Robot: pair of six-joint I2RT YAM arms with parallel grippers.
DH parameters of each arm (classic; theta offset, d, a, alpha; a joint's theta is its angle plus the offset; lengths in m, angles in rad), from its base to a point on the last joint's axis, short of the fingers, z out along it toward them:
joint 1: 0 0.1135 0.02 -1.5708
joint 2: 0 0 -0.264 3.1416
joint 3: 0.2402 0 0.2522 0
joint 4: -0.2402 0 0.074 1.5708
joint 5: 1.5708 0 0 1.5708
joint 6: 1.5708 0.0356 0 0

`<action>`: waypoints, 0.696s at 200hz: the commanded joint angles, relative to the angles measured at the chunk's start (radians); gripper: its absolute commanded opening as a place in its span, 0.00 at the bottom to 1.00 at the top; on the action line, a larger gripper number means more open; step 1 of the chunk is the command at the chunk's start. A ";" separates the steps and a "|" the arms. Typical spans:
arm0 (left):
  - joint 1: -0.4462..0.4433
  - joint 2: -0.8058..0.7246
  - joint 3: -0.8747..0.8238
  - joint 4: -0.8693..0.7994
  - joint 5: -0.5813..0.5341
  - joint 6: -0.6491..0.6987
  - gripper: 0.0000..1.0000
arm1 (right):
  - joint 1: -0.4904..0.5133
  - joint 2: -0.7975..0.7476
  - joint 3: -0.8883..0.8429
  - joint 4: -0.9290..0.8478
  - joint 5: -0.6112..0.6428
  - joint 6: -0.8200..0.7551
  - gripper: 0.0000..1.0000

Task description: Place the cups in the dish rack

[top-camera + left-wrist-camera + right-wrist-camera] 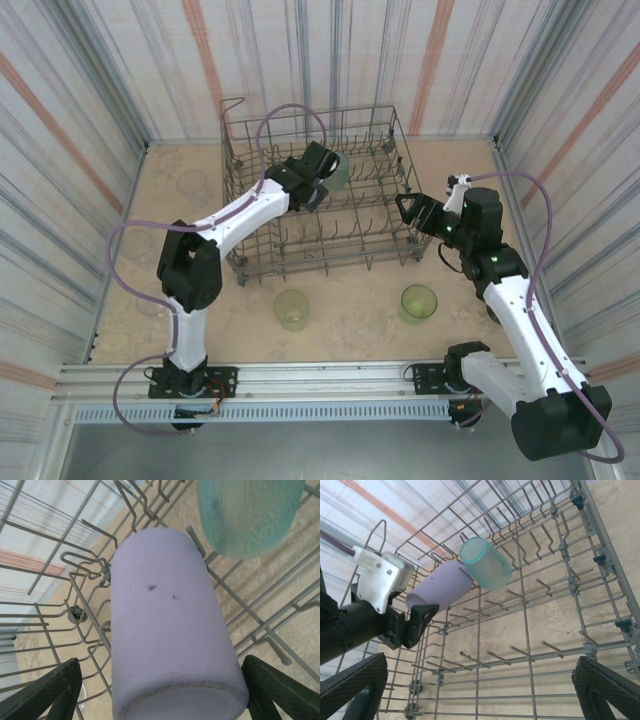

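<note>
Left gripper (161, 670), fingers spread to either side of the lavender cup (165, 630); the left finger (50, 692) stands clear of the cup wall, the right finger (280, 690) lies just beside it, and contact there cannot be told; the cup lies tilted inside the rack (330, 256), its closed base toward the wrist, its far end among the upright tines. Just past the fingertips, ahead and to the right, the teal cup (245, 515) also rests tilted on the tines, close against the lavender cup; whether the two touch cannot be told. Right gripper (480, 662), fingers spread wide with nothing between them, at the right end of the rack and facing along its floor; both cups lie ahead of it, up and to its left, with the left gripper at the lavender cup. Behind both grippers, toward the arm bases, two yellow-green cups (291, 309) (419, 303) stand upright and apart on the table (350, 290), outside the rack.
</note>
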 commanded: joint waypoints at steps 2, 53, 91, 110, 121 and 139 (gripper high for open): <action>0.017 0.034 0.061 0.011 -0.015 -0.019 0.85 | 0.006 -0.007 0.012 -0.019 0.009 0.005 0.99; 0.052 0.081 0.144 0.009 -0.009 -0.018 0.85 | 0.005 0.010 0.030 -0.020 0.006 0.003 0.99; 0.074 0.102 0.186 0.017 0.000 -0.015 0.85 | 0.007 0.017 0.035 -0.020 0.005 0.003 0.99; 0.082 0.137 0.196 0.031 0.008 -0.016 0.85 | 0.007 0.021 0.036 -0.019 0.005 0.003 0.99; 0.088 0.146 0.205 0.034 0.015 -0.017 0.84 | 0.007 0.022 0.035 -0.020 0.007 0.002 0.99; 0.092 0.160 0.222 0.038 0.021 -0.018 0.83 | 0.005 0.025 0.033 -0.019 0.006 0.002 0.99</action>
